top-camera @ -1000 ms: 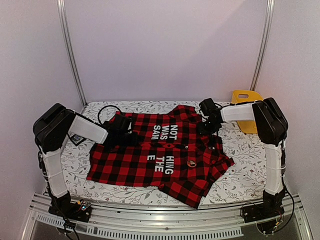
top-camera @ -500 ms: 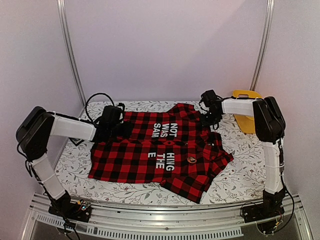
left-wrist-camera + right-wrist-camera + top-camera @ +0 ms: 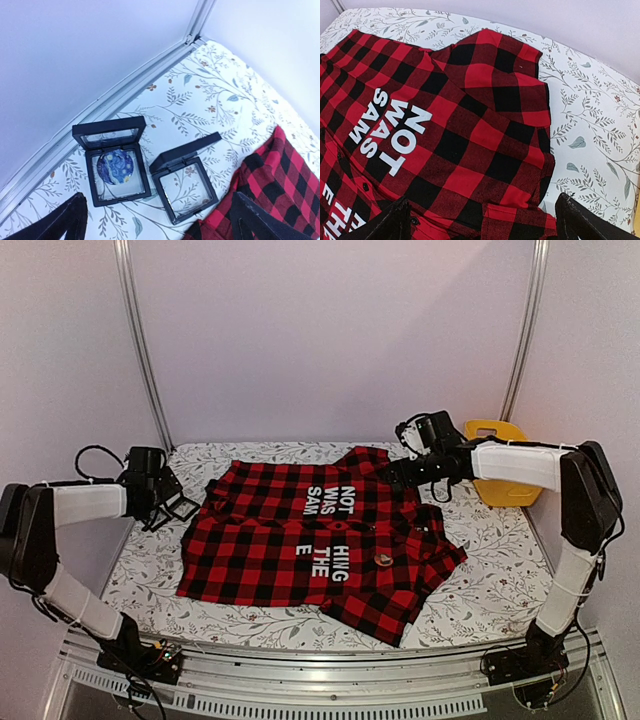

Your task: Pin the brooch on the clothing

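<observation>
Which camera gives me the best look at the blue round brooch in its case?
Left wrist: the blue round brooch sits whole and unobstructed in its open black case. Top external shows that case only as a dark frame, too small to make out the brooch. Right wrist shows just the shirt.

Both arms extend forward, left tool (image 3: pixel 180 504) and right tool (image 3: pixel 398 476) splayed wide.

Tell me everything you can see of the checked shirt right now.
The shirt is red-and-black checked cloth, flannel by its look, with white block letters and small dark buttons. It lies spread flat on the flowered table cover, rumpled at its near right corner. A small round brownish piece sits on it beside the letters. The right fingers hang open above its far part, apparently not touching.
</observation>
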Robot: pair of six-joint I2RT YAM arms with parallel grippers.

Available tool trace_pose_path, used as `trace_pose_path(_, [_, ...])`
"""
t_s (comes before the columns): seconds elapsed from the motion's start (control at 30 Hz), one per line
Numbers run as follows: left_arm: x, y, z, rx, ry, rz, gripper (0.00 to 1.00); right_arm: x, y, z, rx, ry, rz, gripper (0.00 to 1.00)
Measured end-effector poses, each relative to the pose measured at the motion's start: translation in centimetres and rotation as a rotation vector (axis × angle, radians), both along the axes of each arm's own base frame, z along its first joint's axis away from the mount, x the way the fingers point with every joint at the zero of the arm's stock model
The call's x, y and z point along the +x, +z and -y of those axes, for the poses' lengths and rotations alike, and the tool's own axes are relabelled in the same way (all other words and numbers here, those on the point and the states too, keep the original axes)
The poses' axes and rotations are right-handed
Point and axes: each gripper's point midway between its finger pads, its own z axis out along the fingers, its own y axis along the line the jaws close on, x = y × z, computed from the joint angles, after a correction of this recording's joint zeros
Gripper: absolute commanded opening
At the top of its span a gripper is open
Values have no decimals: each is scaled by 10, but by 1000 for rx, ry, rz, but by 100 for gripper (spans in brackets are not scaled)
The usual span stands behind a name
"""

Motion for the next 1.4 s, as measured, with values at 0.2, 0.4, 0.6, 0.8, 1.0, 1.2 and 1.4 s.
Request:
trace_pose_path(0.2, [1, -13, -34, -23, 139, -71, 76, -11, -18, 6, -41, 27, -22, 99])
trace_pose_path(0.4, [-2, -35, -57, -53, 224, -142, 67, -11, -7, 6, -43, 49, 19, 99])
trace_pose_path(0.6, [-1, -66, -61, -85, 231, -233, 69, -12, 3, 4, -30, 68, 46, 99])
trace_pose_path(0.8, [14, -73, -62, -101, 231, -265, 68, -13, 7, 0, -13, 82, 53, 99])
trace_pose_path(1.0, [26, -77, -62, -117, 243, -282, 59, -14, 10, -1, -8, 90, 59, 99])
trace_pose_path(1.2, [17, -89, -65, -145, 332, -358, 57, -16, 9, 0, -10, 98, 60, 99])
trace_pose_path(1.4, [7, -101, -63, -167, 368, -401, 60, -16, 12, 0, -14, 105, 70, 99])
